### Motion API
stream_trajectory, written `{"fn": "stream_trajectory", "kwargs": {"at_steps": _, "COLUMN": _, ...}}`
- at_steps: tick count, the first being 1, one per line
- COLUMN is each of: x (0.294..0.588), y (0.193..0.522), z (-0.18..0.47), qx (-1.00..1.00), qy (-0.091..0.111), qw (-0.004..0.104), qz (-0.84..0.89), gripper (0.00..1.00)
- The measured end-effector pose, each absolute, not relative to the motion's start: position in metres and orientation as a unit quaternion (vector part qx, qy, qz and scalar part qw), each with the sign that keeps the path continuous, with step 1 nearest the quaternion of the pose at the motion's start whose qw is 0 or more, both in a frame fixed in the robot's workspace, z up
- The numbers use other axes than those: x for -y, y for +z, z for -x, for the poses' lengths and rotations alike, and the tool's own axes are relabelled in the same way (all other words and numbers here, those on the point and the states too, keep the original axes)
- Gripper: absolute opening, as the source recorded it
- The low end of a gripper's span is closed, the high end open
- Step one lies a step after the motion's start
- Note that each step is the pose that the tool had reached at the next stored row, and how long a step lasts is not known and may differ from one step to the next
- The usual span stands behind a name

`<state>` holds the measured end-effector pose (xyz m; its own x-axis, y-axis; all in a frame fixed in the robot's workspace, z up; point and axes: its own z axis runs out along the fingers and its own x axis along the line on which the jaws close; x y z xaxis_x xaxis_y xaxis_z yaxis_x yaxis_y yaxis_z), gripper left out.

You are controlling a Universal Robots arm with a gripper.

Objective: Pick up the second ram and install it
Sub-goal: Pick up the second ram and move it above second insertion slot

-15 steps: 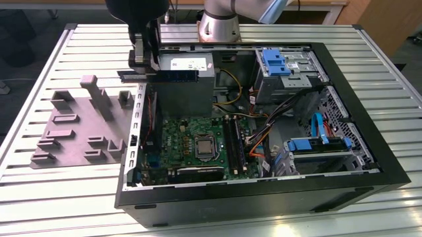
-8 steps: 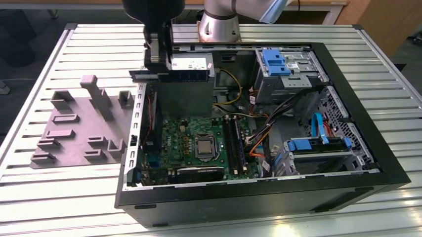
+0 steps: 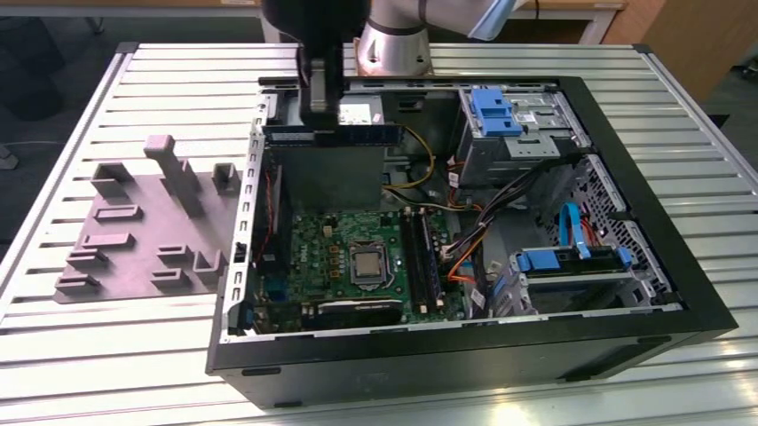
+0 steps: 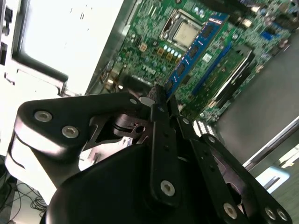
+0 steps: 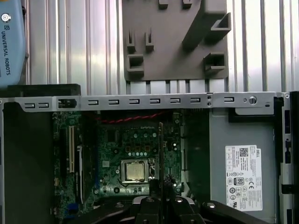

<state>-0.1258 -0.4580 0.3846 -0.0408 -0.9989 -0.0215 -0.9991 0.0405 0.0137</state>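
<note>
1. Computer case (image 3: pixel 474 346): lies open side up. I hang over its far end, toward the exterior view's left, above the rim.
2. Motherboard (image 3: pixel 314 244): flat on the case floor, well below me.
3. Memory slots (image 3: pixel 423 257): long and black, running far-to-near in the exterior view, just beside the processor socket (image 3: pixel 368 266) on that view's right. From me they lie lower, nearer the camera and toward that view's right.
4. Cable bundle (image 3: pixel 471 241): crowds the slots' right flank in the exterior view. The socket side looks the more open approach.
5. Second ram (image 3: pixel 355 135): in the air, clear of the board. Its long axis runs left-right across the exterior view, which I judge is crosswise to the slots. It shows edge-on in the first wrist view (image 5: pixel 161 140).
6. My gripper (image 4: pixel 162 99): clamped across the stick's flat faces. In the second wrist view the blue board juts out past my fingertips.
</note>
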Motion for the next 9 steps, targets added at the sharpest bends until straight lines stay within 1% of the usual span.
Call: {"fn": "stream_trajectory", "kwargs": {"at_steps": 9, "x": 0.458, "y": 0.385, "z": 0.097, "qx": -0.721, "qy": 0.012, "qw": 0.003, "qz": 0.692, "gripper": 0.15}}
